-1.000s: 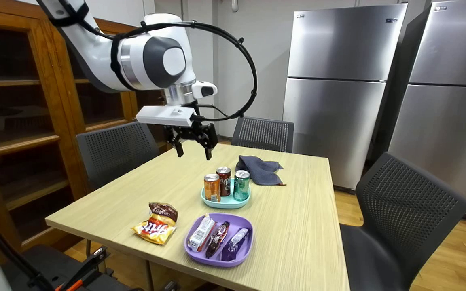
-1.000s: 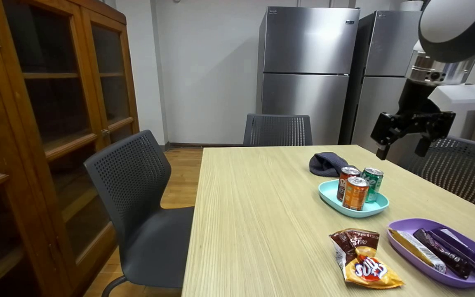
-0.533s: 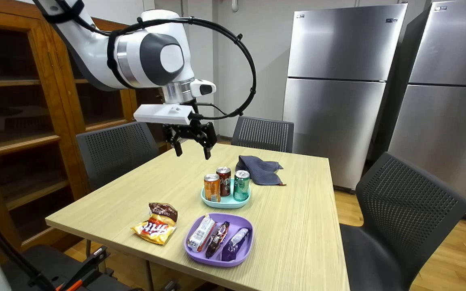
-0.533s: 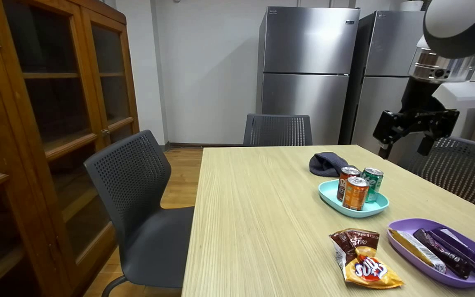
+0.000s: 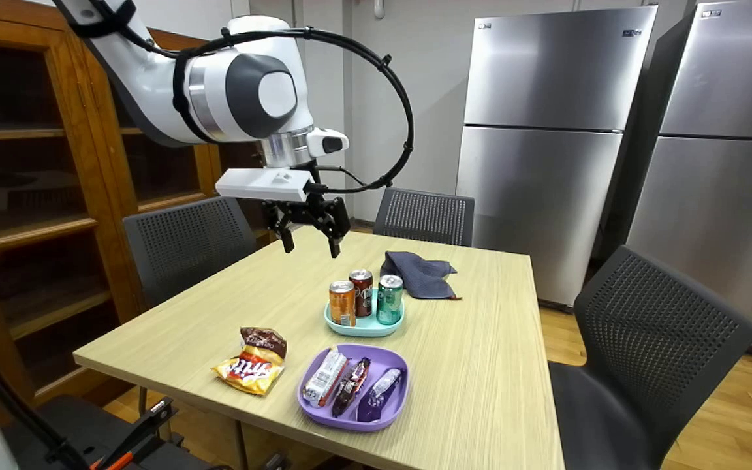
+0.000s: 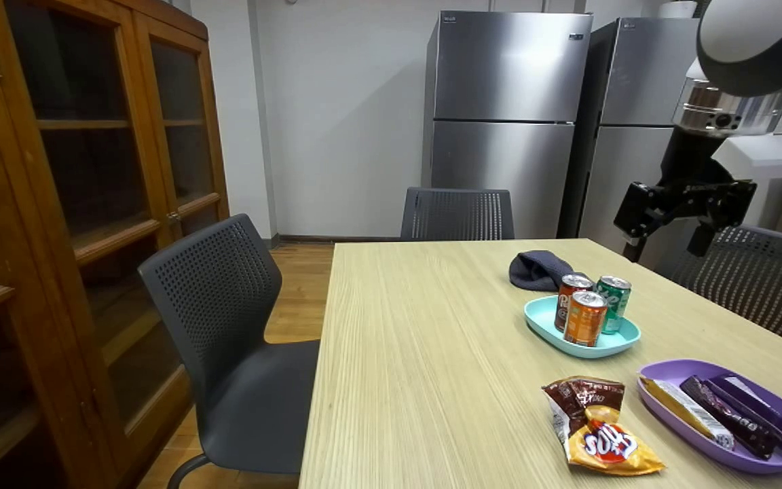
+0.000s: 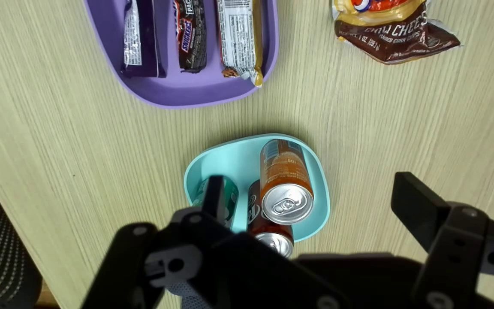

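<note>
Apparently at a pre-grasp hover, above the pale rectangular wood-grain table (image 5: 480, 365), the black two-fingered gripper (image 5: 312, 249) hangs empty, fingers wide apart. Nearest it, a rounded turquoise plastic tray (image 5: 364, 331) bears upright an orange metal can (image 5: 342, 307), a dark-red metal can (image 5: 362, 297) and a green metal can (image 5: 390, 304); grasping one would call for aligning, then lowering.
</note>
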{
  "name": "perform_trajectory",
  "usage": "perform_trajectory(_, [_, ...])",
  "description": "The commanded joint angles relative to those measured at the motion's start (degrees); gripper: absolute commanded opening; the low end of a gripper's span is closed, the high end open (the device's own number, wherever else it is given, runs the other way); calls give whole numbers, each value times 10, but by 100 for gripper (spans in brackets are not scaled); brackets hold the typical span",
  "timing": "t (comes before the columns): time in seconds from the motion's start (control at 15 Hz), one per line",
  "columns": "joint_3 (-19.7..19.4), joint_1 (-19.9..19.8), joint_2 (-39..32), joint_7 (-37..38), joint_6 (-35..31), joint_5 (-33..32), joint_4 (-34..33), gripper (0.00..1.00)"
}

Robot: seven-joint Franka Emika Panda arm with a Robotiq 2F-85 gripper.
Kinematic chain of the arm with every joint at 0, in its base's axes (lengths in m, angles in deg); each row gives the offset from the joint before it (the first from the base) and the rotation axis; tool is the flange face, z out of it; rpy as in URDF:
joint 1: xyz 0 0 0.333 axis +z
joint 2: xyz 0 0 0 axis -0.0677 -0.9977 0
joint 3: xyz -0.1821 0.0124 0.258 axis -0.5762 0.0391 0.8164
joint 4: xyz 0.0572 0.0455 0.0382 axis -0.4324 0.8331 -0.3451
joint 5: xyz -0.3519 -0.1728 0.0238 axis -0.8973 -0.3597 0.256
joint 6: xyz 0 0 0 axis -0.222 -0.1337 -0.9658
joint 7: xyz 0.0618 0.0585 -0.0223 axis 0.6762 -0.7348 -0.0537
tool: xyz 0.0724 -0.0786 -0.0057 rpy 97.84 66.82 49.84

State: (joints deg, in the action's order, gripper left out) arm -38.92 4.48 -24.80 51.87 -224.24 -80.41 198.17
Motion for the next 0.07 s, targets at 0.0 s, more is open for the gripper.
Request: perform_trajectory(0.0, [9,-8,1,-4,2,5,0,100])
